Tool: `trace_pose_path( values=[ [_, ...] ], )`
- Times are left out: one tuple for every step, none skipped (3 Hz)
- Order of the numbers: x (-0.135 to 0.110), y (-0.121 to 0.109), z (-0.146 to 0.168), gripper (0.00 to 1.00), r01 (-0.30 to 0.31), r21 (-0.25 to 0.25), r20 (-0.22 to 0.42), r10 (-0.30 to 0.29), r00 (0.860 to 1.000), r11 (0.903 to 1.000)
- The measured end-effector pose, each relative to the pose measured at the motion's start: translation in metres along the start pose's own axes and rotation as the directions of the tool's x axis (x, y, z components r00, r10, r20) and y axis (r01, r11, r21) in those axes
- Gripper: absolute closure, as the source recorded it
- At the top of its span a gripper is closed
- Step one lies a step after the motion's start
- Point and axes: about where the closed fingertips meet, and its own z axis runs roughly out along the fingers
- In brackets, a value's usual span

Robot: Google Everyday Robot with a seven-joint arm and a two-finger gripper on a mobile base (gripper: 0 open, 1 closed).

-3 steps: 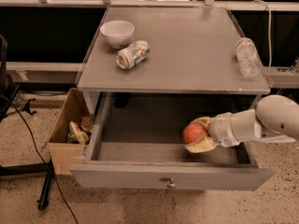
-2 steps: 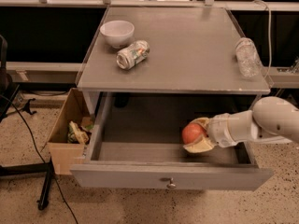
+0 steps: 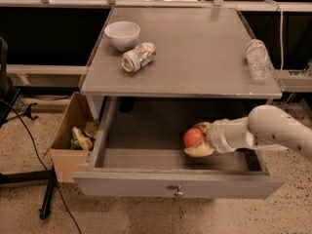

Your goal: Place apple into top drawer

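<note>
Top drawer (image 3: pixel 146 184) stands open. Apple (image 3: pixel 193 137) inside it, right of centre, pinched by gripper (image 3: pixel 199 139) reaching in from the drawer's right. Tabletop (image 3: pixel 195 48) overhanging the drawer's rear holds bowl (image 3: pixel 122 34), tipped can (image 3: pixel 138 57), bottle (image 3: pixel 257 59). Cardboard box (image 3: pixel 68 126) sits just left of the drawer.

The small round red-orange apple (image 3: pixel 193 136) is inside the wide shallow grey wooden top drawer (image 3: pixel 146 183), toward its right side and low over the floor. It is clasped in my end effector (image 3: pixel 198 139), one pale finger above it and one beneath. The drawer is pulled well out from under the bench (image 3: pixel 195 57), and its small round metal knob (image 3: pixel 178 192) sits centred on the flat front panel.
</note>
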Motion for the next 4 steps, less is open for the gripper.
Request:
trace_pose_path(
  values=[
    [0.003,-0.012,0.014,1.00,-0.025,0.051,-0.021,0.026,0.999,0.9984],
    [0.005,-0.023,0.029,1.00,-0.059,0.076,-0.001,0.059,0.998,0.9954],
    [0.005,-0.029,0.039,1.00,-0.079,0.067,0.023,0.078,0.997,0.9946],
    [0.007,-0.030,0.046,1.00,-0.093,0.048,0.037,0.091,0.995,0.9945]
  ],
)
